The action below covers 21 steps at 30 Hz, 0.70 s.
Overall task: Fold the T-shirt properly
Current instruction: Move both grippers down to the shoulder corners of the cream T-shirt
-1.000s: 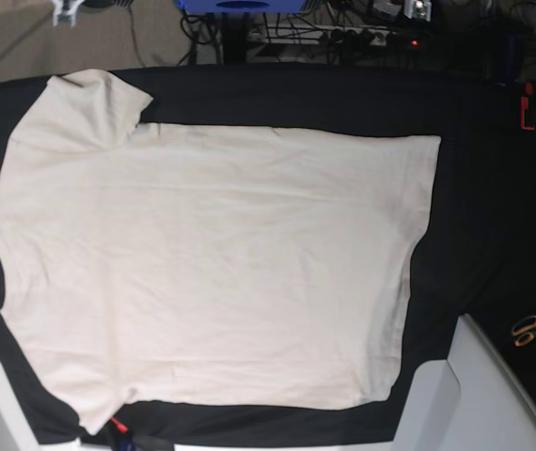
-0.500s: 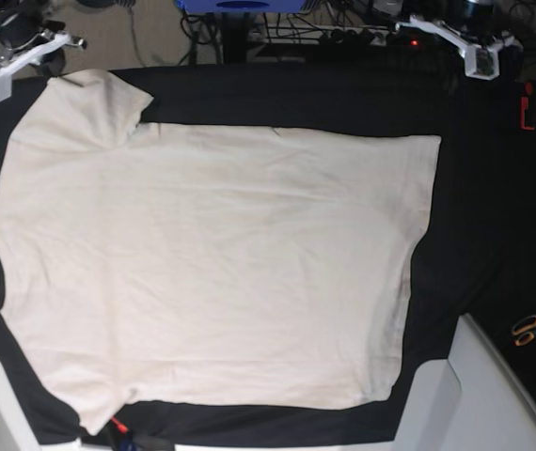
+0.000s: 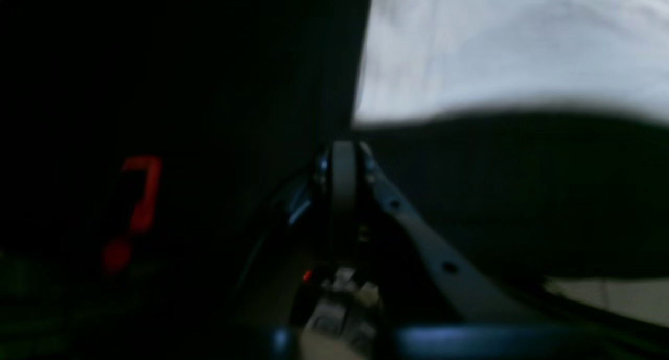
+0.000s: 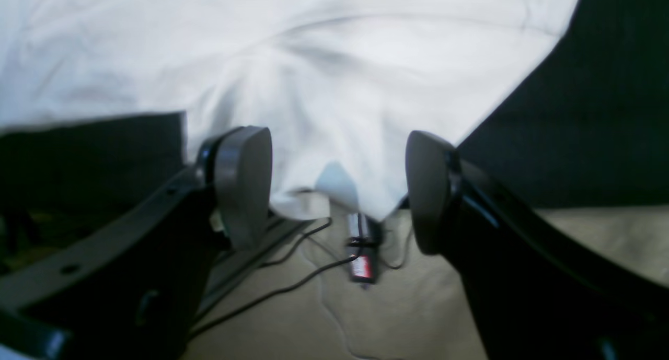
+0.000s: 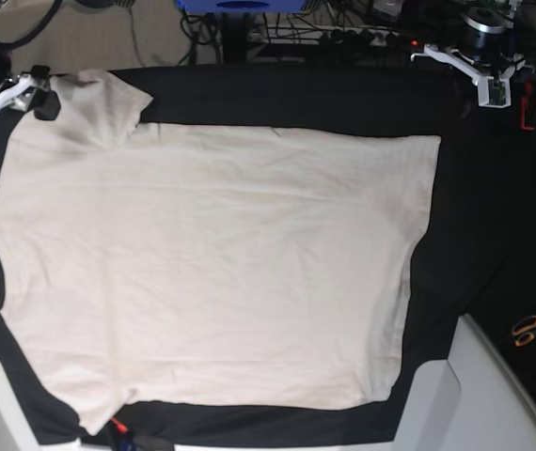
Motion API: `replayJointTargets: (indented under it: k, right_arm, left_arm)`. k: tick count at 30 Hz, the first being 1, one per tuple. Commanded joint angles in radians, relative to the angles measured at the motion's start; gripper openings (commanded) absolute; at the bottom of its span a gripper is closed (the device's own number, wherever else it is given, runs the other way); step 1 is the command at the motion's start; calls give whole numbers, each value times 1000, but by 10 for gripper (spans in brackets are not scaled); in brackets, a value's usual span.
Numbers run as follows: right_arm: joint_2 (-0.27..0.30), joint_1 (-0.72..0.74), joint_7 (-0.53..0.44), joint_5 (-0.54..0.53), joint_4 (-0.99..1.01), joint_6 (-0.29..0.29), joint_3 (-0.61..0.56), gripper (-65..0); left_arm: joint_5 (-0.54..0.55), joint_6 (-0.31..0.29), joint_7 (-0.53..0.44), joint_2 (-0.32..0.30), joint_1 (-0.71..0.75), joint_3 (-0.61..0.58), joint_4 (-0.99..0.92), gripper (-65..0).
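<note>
In the base view, going left to right, the right gripper [image 5: 38, 99] comes first, at about ten o'clock of the scene, just beside the upper sleeve [image 5: 99, 108]. Its wrist view shows the two pads [image 4: 243, 185] standing well apart with that sleeve's edge between them, nothing pinched yet.

The T-shirt [image 5: 212, 272] lies spread flat across the dark table [image 5: 494, 216], filling most of it. Its sleeves sit at the nine o'clock side and its straight hem [image 5: 423, 235] at the three o'clock side. Only faint creases cross the body.

The left gripper [image 5: 492, 92] is at about one o'clock, over bare table just beyond the hem's upper corner and touching nothing. In its wrist view the tips [image 3: 343, 174] are pressed together, empty.

By my judgement the cloth is light, soft and limp. It will sag and drag wherever it is unsupported, and a single-point lift would bunch it. Better holds are doubled edges: the sleeve seam or shoulder on the right gripper's side, and the hem corner [image 5: 434, 141] on the left gripper's side, so one long edge lifts evenly. A shallow pinch may slip off thin cotton.

Orange-handled scissors [image 5: 529, 329] lie at four o'clock, well apart from the garment.
</note>
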State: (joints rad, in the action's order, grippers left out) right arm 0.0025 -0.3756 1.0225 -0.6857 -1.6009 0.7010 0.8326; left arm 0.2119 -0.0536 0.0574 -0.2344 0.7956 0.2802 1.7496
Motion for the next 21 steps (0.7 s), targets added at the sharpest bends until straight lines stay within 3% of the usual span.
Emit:
replayJointTargets:
  k: [1,5,7,12,21]
  right_arm:
    - [12,10,-3,-10,26,-3,24,-267]
    - [43,39,-8,-9,136,-3,69,-266]
    - [64,50,-8,-12,175,-3,72,-266]
    - [92,76,-8,-12,271,-3,72,-266]
    - [84,85,2,-9,308,-3,63,-267]
  left_arm:
    - [37,-42,-12,-3,17,7,14,-650]
    - [272,-176,-4,-3,17,86,10,-650]
    - [361,-205,-4,-7,17,133,-12,-650]
    - [383,-208,-3,-9,15,185,-43,-650]
    - [383,-208,-3,-6,15,178,-44,-650]
